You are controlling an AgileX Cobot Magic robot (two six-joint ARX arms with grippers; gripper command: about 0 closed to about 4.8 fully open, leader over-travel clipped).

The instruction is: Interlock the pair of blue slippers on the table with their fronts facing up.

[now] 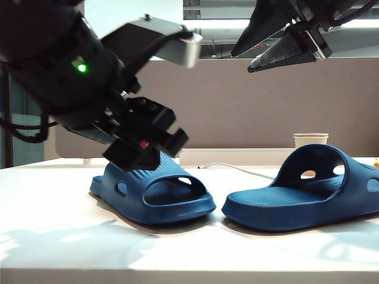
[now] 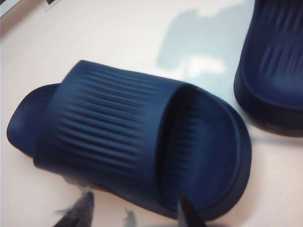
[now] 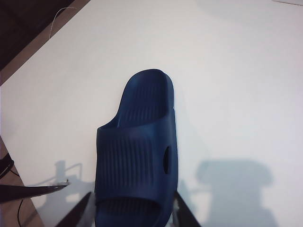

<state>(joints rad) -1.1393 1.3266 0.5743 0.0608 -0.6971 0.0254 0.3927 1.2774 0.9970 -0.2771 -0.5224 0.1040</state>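
Observation:
Two blue slippers lie sole down, side by side on the white table (image 1: 53, 201). My left gripper (image 1: 142, 151) hangs just over the strap and back of the left slipper (image 1: 160, 198). In the left wrist view this gripper (image 2: 135, 215) is open; its fingertips (image 2: 83, 210) stand beside the ribbed left slipper (image 2: 132, 142) and hold nothing. The right slipper (image 1: 308, 195) lies a little apart, its edge (image 2: 274, 61) showing there too. My right gripper (image 1: 241, 61) is open, high above the right slipper (image 3: 137, 156), its fingers (image 3: 78, 210) wide to either side of the slipper's open end.
A paper cup (image 1: 311, 139) stands at the back right before the grey-brown partition (image 1: 249, 100). A thin white cable (image 1: 231, 167) lies behind the slippers. The table's side edge (image 3: 28, 56) shows in the right wrist view.

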